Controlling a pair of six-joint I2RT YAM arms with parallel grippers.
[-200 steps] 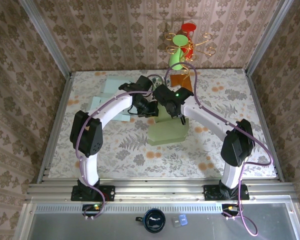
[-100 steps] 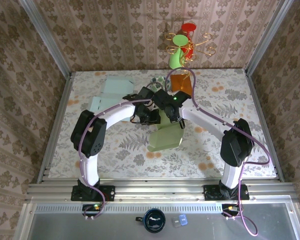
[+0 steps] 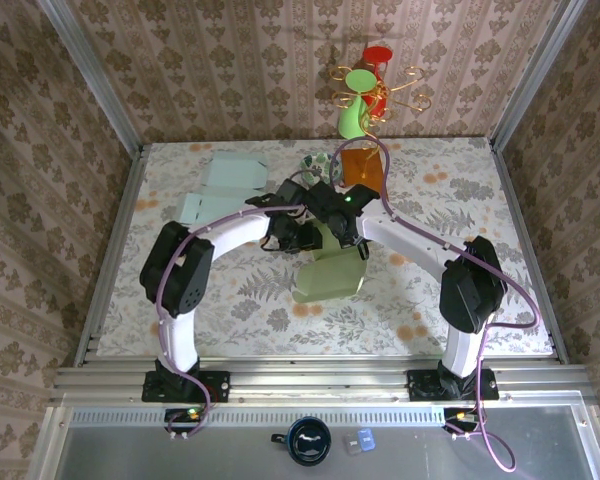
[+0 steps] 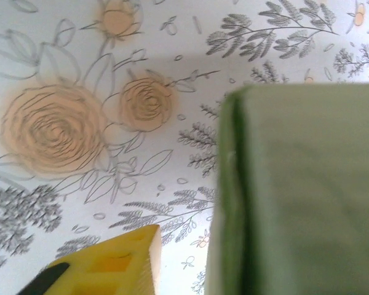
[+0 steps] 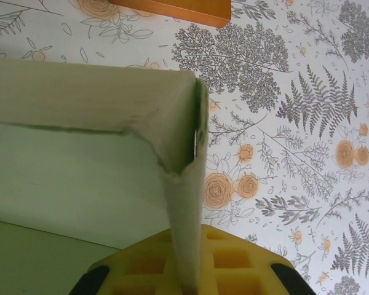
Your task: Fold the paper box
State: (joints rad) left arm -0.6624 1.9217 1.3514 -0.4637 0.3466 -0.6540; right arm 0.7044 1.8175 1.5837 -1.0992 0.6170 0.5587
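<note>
1. Jaws of the left arm (image 3: 230, 215) hang at the far left corner of the paper box (image 3: 330, 278). The left wrist view shows one yellow pad (image 4: 107, 264), with a strip of the flowered surface (image 4: 184, 147) between it and the box's left wall (image 4: 230, 196), so the pad is not touching. The other pad is hidden, but these jaws stand partly open. They appear to hold nothing.
2. Pale green and partly formed, the paper box sits in the middle of the surface between the two arms. Its long axis seems to run from the jaws back toward the arm bases, and the near end leans a little left.
3. Jaws of the right arm (image 3: 410, 235) are narrow and clamped on a thin upright wall of the box at its far right corner (image 5: 184, 184). The paper edge runs straight down into the yellow pads (image 5: 227, 270).
4. Both arms meet at the box's far end, and part of the box lies between them. The right arm has the grip and the left is just beside the left wall. My guess is that the next fold falls to the left arm, closing on that wall or pressing it while the right steadies.
5. An orange box (image 3: 360, 163) lies beyond on the far side, apart from the green one.
</note>
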